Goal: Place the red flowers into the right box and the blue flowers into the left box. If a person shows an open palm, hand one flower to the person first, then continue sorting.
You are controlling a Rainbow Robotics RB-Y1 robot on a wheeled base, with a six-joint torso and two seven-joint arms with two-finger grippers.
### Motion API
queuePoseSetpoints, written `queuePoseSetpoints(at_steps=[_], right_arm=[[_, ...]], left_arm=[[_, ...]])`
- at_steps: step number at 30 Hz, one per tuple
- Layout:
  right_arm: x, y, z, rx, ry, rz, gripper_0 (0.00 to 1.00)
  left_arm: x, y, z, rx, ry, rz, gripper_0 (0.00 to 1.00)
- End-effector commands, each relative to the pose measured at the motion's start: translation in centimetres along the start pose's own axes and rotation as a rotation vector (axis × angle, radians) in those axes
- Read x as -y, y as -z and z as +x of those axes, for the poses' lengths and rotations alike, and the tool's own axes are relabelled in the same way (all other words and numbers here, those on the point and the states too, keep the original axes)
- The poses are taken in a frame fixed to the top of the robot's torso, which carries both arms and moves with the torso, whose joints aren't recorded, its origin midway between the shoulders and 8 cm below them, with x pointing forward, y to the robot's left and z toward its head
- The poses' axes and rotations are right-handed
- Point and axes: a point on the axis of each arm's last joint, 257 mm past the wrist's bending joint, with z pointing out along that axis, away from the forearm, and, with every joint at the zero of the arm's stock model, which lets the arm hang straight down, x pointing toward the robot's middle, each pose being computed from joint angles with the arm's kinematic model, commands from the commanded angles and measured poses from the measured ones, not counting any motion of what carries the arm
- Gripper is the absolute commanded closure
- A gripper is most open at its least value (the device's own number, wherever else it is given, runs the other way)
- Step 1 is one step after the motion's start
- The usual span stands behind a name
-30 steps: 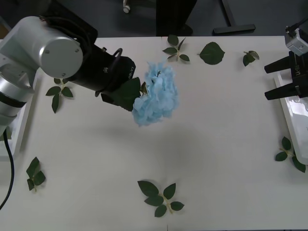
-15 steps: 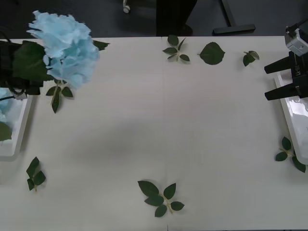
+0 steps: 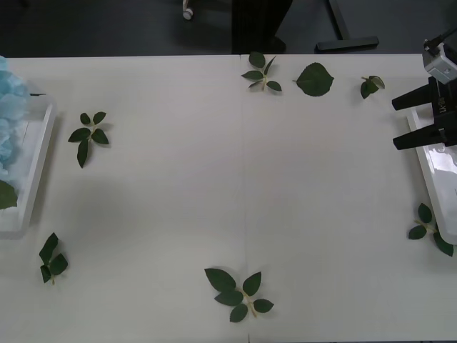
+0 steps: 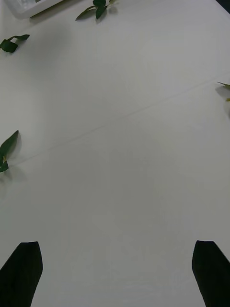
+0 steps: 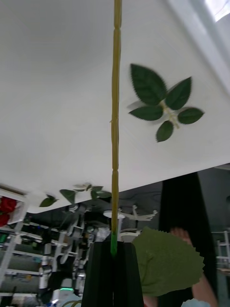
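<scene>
A blue flower (image 3: pixel 8 107) hangs at the table's far left edge, over the left box (image 3: pixel 39 168). In the left wrist view my left gripper (image 5: pixel 114 247) is shut on its thin yellow-green stem (image 5: pixel 115 120), with one of its big green leaves (image 5: pixel 165 261) beside the black fingers. More pale blue and a leaf lie inside the left box. Far across the table a bit of the red flowers (image 5: pixel 6 207) shows small. My right gripper (image 3: pixel 394 123) hovers open at the right edge, by the right box (image 3: pixel 428 175), nothing between its fingers (image 4: pixel 21 268).
Loose green leaf sprigs are scattered over the white table: near the left box (image 3: pixel 88 132), at the front left (image 3: pixel 51 257), front middle (image 3: pixel 237 289), along the back (image 3: pixel 260 71), and beside the right box (image 3: pixel 428 229). A single large leaf (image 3: pixel 314 78) lies at the back.
My left arm has swung left with the blue flower, from the table's middle to the left edge over the left box. The right arm has stayed still.
</scene>
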Motion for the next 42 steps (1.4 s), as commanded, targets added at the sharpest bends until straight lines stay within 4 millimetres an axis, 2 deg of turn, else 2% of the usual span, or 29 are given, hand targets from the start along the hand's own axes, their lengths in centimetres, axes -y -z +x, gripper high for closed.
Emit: queuePoseSetpoints(at_steps=[1, 4, 8, 19, 23, 24, 25, 26, 27, 28, 36, 42], right_arm=[[-0.7, -0.3, -0.2, 0.005, -0.003, -0.021, 0.09], [-0.8, -0.4, -0.3, 0.007, -0.003, -0.023, 0.09], [-0.8, -0.4, -0.4, 0.013, -0.004, -0.025, 0.09], [-1.2, -0.3, -0.4, 0.013, -0.007, -0.039, 0.09], [-1.4, -0.3, -1.0, 0.033, -0.011, -0.048, 0.09], [-1.4, -0.2, -1.1, 0.038, -0.011, -0.049, 0.09], [-1.5, -0.3, -1.1, 0.041, -0.013, -0.051, 0.09], [-1.6, -0.2, -1.4, 0.048, -0.014, -0.053, 0.09], [-1.6, -0.2, -1.4, 0.048, -0.014, -0.053, 0.09], [-1.7, -0.2, -1.4, 0.051, -0.015, -0.058, 0.09], [-1.6, -0.1, -1.0, 0.046, -0.026, -0.058, 0.09], [-1.5, -0.2, -1.0, 0.048, -0.028, -0.057, 0.09]], left_arm=[[7.1, 5.6, 0.1, 0.007, 0.001, 0.183, 1.00], [10.6, 8.2, -1.6, 0.000, 0.030, 0.284, 1.00], [13.0, 9.8, -3.1, -0.001, 0.039, 0.367, 1.00], [13.0, 9.8, -3.1, -0.001, 0.039, 0.367, 1.00], [13.0, 9.8, -3.1, -0.001, 0.039, 0.367, 1.00], [13.3, 9.6, -6.3, 0.044, 0.074, 0.389, 1.00], [13.3, 9.6, -6.2, 0.044, 0.073, 0.387, 1.00], [13.3, 9.6, -7.4, 0.056, 0.085, 0.397, 1.00], [13.3, 9.6, -7.4, 0.056, 0.085, 0.397, 1.00], [13.3, 9.7, -8.2, 0.080, 0.066, 0.401, 1.00], [15.4, 10.4, -9.2, 0.090, 0.042, 0.483, 1.00], [15.8, 10.6, -9.7, 0.108, 0.028, 0.505, 1.00]])
